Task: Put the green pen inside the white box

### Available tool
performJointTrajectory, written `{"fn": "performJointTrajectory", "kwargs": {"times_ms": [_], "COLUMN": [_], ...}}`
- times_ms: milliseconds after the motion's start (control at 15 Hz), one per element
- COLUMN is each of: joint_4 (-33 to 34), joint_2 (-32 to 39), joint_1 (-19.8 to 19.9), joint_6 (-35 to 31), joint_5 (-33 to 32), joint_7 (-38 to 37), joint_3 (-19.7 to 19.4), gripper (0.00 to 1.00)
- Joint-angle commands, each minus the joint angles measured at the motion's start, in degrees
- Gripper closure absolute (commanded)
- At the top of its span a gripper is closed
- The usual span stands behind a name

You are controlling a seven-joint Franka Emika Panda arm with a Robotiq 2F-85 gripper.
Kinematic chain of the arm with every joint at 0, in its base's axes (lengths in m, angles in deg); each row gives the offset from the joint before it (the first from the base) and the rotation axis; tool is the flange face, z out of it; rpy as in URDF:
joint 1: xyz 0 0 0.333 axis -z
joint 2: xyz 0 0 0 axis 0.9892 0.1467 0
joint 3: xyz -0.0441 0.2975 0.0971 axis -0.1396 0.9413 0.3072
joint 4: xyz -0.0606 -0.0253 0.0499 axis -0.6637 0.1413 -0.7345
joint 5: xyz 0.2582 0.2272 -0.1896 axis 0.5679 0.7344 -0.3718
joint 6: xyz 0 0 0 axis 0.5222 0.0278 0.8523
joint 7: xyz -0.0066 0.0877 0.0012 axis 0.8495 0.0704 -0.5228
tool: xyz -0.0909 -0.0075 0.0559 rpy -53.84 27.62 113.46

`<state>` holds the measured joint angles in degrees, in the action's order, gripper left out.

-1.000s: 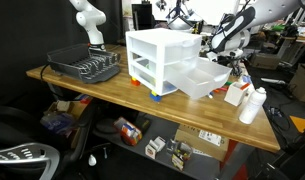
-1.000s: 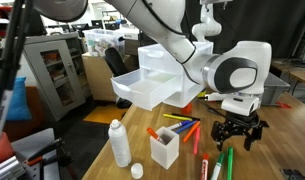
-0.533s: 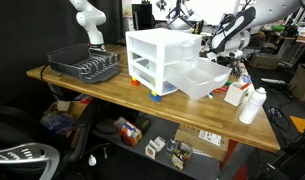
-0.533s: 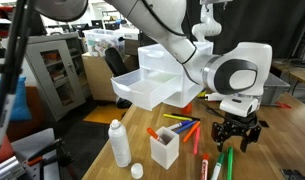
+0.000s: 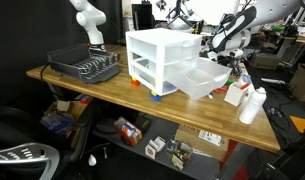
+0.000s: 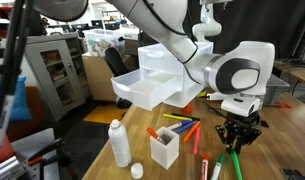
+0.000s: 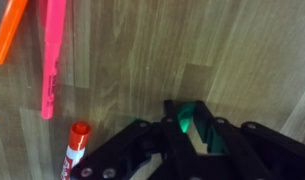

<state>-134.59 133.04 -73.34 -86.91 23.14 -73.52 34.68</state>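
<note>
Long wooden desk, warm brown plank top with a visible grain. The white, glossy, round-jointed robot arm reaches down over it.

A boxy white plastic drawer cabinet stands mid-desk. The white box is its drawer, pulled open. It is a shallow, wide tray of translucent white plastic, much lower than the cabinet, and also shows in an exterior view. A black wire dish rack sits at the far end of the desk.

A white cylindrical plastic bottle stands upright near the desk edge. A small square white cup is near it, with orange and red markers lying flat behind it.

The gripper is black and angular and points straight down at the desk surface. In the wrist view its fingers are closing in on the green pen, with green plastic showing between the black pads. The gripper is not yet clamped on it.

In an exterior view the green pen is a thin stick at desk level under the gripper, well apart from the white box.

The wrist view also shows a slim pink marker, an orange marker and a red-capped marker, all lying on the wood.
</note>
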Motion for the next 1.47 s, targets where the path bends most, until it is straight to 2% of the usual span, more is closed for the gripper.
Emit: {"fn": "performJointTrajectory", "kwargs": {"times_ms": [0,133,333,600,867,1000,1200,1400], "joint_4": [0.63,0.52,-1.08,-4.62,-10.5,-15.45,-23.72,-31.77], "joint_2": [0.13,0.03,-1.09,-4.62,-10.6,-14.63,-20.56,-26.5], "joint_1": [1.19,1.24,0.47,1.57,5.04,6.77,9.65,13.86], "joint_6": [0.89,0.83,-0.84,-4.82,-10.34,-13.32,-18.61,-25.36], "joint_5": [0.52,0.58,0.22,1.89,8.57,12.74,19.72,29.43], "joint_7": [-0.61,-0.5,-1.84,-1.77,1.25,4.51,11.4,22.91], "joint_3": [1.31,1.39,0.44,1.38,4.87,7.22,10.87,15.91], "gripper": [0.99,0.96,0.96,0.96,0.96,0.96,0.96,0.96]}}
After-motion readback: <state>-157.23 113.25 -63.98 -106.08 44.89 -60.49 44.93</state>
